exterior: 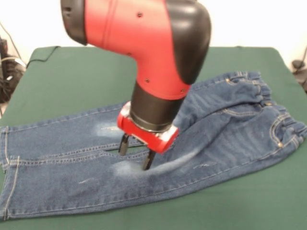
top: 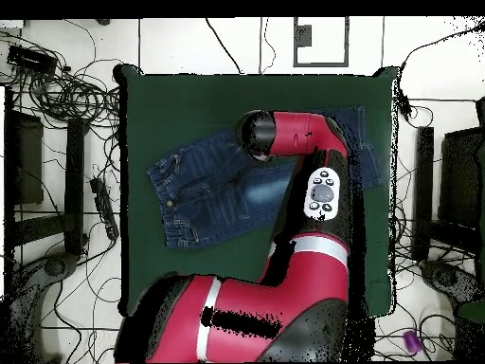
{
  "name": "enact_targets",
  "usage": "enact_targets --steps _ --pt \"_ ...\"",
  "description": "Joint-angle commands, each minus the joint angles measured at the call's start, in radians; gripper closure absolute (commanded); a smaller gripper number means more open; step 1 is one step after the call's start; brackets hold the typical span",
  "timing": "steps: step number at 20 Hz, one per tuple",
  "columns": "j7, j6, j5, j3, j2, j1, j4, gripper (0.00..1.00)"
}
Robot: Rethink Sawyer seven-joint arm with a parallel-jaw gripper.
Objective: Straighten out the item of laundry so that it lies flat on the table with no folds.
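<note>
The table (exterior: pixel 72 76), covered in dark green cloth, takes up most of both views, and the small pair of blue denim jeans (exterior: pixel 225 129) lies across its middle. In the front view the elastic waistband (exterior: pixel 261 93) is at the right and the two hemmed cuffs (exterior: pixel 7 163) reach the left edge; in the overhead view the waistband sits at the left and the legs run under the arm toward the right.

By the look of it, the task is well along. Both legs lie side by side, extended and mostly flat, with faded whitish patches facing up. What remains appears to be around the seat and waistband, where the denim bunches and rises in soft ridges, and along the inner seam where the legs meet, where a shallow crease shows. The far leg is partly hidden by the arm, so its flatness cannot be fully judged.

The red and black Sawyer arm (exterior: pixel 144 43) comes down over the jeans' middle. Its gripper (exterior: pixel 135 154) has two dark fingers (exterior: pixel 124 143) spread wide apart, tips at or just above the cloth near the inner seam, holding nothing that can be seen.

No brand, label or readable writing shows on the jeans or the arm; the button panel (top: pixel 324 191) on the arm in the overhead view carries only unreadable marks.
</note>
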Motion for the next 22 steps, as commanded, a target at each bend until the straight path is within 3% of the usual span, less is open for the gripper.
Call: enact_targets --steps 1,15,22 --pt "-0.041 -0.022 0.027 0.185 0.147 -0.016 -0.097 0.00" --pt "-0.155 0.088 0.010 0.263 0.244 -0.058 -0.271 0.00" --pt "-0.120 0.057 0.000 0.270 0.239 -0.054 -0.250 0.00"
